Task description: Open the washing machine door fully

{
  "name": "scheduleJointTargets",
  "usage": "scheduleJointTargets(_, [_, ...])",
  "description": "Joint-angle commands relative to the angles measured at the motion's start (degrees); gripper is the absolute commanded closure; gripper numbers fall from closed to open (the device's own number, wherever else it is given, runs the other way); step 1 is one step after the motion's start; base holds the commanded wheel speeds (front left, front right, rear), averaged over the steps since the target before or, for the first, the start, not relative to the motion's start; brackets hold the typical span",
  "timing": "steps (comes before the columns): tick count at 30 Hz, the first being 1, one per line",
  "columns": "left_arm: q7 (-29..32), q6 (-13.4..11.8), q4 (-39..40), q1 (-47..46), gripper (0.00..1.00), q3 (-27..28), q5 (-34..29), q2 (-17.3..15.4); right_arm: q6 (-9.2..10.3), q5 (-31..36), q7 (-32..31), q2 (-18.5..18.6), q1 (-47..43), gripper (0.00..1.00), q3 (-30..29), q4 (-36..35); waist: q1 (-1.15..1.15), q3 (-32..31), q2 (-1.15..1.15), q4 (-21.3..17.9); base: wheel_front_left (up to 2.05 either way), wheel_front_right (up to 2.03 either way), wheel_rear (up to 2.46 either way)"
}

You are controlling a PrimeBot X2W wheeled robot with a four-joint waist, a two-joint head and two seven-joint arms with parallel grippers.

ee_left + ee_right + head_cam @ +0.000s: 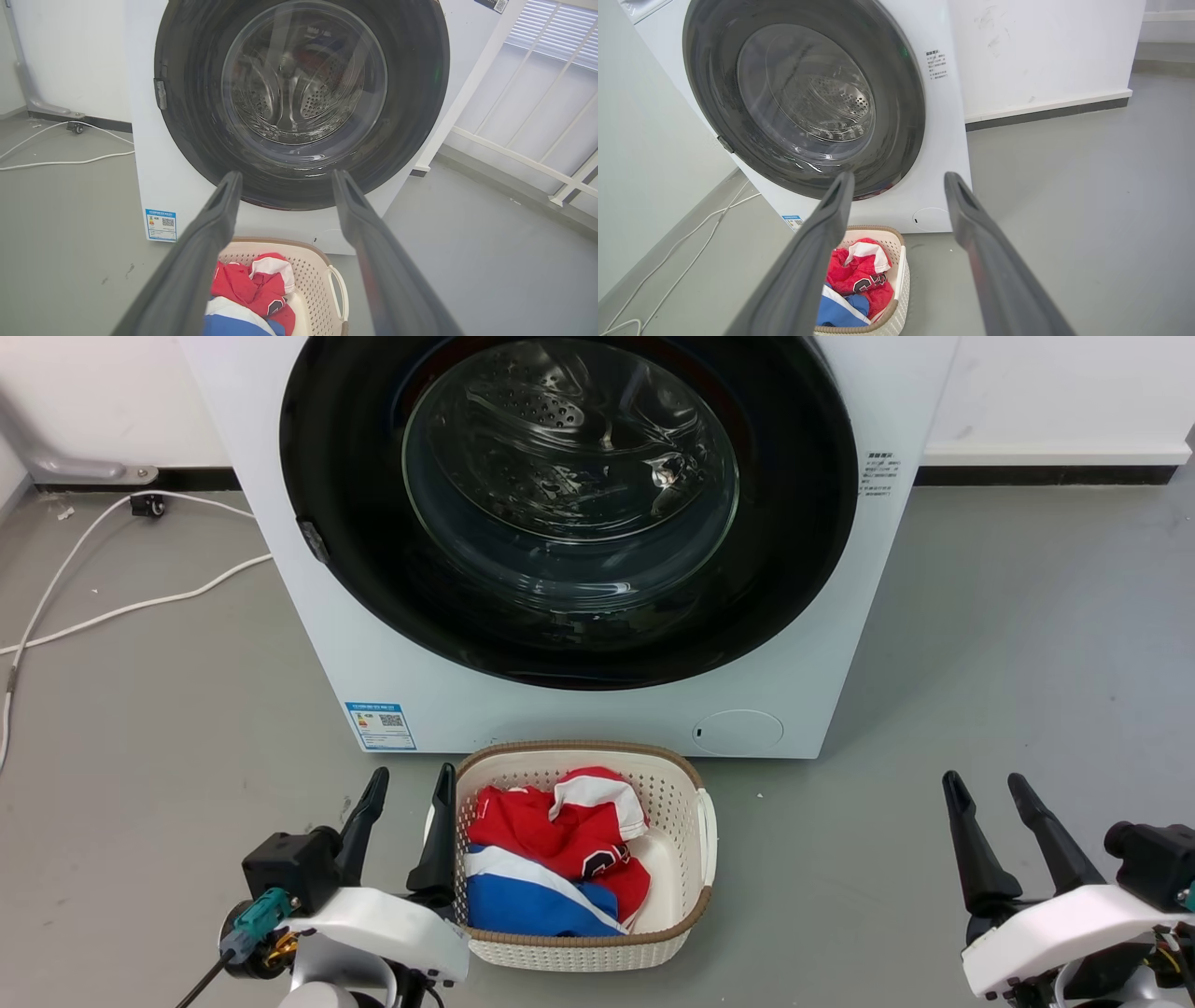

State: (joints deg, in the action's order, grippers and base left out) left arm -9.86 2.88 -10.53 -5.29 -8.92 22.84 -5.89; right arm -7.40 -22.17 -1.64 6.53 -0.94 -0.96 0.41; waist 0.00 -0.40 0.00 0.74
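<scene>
The washing machine door [568,504] is a big round glossy black ring with a clear bulging glass centre, lying flush against the white machine front. A small grey latch tab [314,541] sits on its left edge. The door also faces me in the left wrist view [301,100] and the right wrist view [803,95]. My left gripper [411,779] stands open low at the left, well short of the door, beside the basket. My right gripper [985,782] stands open low at the right over bare floor. Both hold nothing.
A cream laundry basket [686,775] with red, white and blue clothes [551,859] sits on the grey floor right before the machine. White cables [121,607] trail across the floor at the left. A white railing [528,116] stands to the machine's right.
</scene>
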Motion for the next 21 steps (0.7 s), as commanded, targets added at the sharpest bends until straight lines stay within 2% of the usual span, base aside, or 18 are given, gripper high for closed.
scheduleJointTargets(1, [-0.6, -0.2, 0.3, -1.2, 0.0, -0.2, -1.2, -0.3, -0.1, 1.2, -0.1, 0.2, -0.1, 0.0, -0.1, -0.7, 0.0, 0.0, 0.0, 0.0, 0.0, 0.0, 0.0])
scheduleJointTargets(21, [-3.0, 0.5, -1.8, -1.3, 0.0, -0.8, -9.9, -0.3, -0.12, 10.2, 0.0, -0.7, -1.0, 0.0, -0.6, -1.6, 0.0, -0.4, 0.0, 0.1, 0.0, 0.0, 0.0])
